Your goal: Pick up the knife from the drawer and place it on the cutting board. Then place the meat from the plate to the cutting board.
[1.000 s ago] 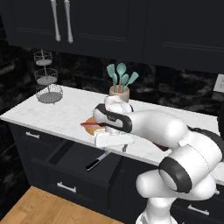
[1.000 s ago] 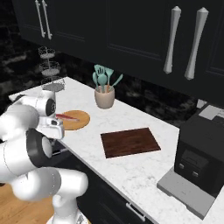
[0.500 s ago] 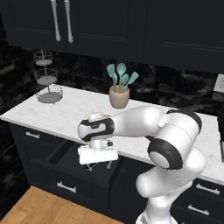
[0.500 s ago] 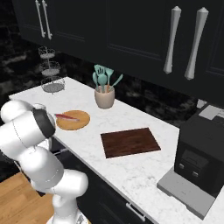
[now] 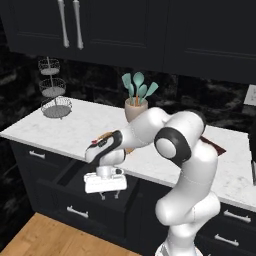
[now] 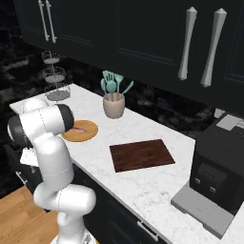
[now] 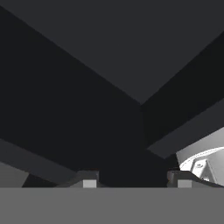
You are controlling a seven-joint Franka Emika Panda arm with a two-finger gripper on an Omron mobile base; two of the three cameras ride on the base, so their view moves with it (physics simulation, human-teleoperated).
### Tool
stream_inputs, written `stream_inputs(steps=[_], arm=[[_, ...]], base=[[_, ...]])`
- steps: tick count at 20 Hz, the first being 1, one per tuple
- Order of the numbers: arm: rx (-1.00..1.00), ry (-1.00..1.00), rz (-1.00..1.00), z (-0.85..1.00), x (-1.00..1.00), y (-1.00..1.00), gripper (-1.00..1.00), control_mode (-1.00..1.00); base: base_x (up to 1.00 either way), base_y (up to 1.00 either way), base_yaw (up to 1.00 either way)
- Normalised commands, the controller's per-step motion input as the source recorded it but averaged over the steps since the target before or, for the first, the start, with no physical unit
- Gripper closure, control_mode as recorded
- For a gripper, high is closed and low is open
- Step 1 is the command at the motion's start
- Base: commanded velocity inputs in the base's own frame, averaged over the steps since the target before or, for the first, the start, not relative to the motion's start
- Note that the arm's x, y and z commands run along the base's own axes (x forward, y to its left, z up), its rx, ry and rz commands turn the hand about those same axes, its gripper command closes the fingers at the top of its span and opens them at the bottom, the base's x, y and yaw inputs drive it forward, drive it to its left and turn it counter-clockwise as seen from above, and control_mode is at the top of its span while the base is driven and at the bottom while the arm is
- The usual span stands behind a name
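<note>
Dark cabinets ring the marble counter [image 5: 90, 125], and below its front edge my gripper [image 5: 104, 195] reaches down into the open drawer [image 5: 70, 176] — that is where the knife should lie, though I cannot see it. Whether my fingers [image 7: 89, 180] have closed on anything I cannot tell; the cutting board [image 6: 141, 154] waits midway back on the counter, the meat [image 6: 78, 129] on its plate [image 6: 81, 131] beside it.

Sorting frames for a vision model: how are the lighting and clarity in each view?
Left base view: evenly lit, sharp; drawer interior is near black. Right base view: bright, crisp, wood grain visible on the cutting board. Hand view: very dark, flat grey-black drawer walls, no visible detail.
</note>
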Motion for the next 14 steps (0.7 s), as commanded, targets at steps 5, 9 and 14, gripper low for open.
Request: stream_inputs(steps=[5, 9, 14], arm=[[0.0, 0.0, 0.0, -0.36, -0.36, 0.73, -1.0, -1.0], [0.0, 0.0, 0.01, -0.29, -1.0, 0.93, -1.0, -1.0], [0.0, -0.01, 0.0, -0.09, -1.0, 0.68, -1.0, -1.0]], base=[[0.0, 0.0, 0.0], [0.0, 0.0, 0.0], [0.0, 0.0, 0.0]])
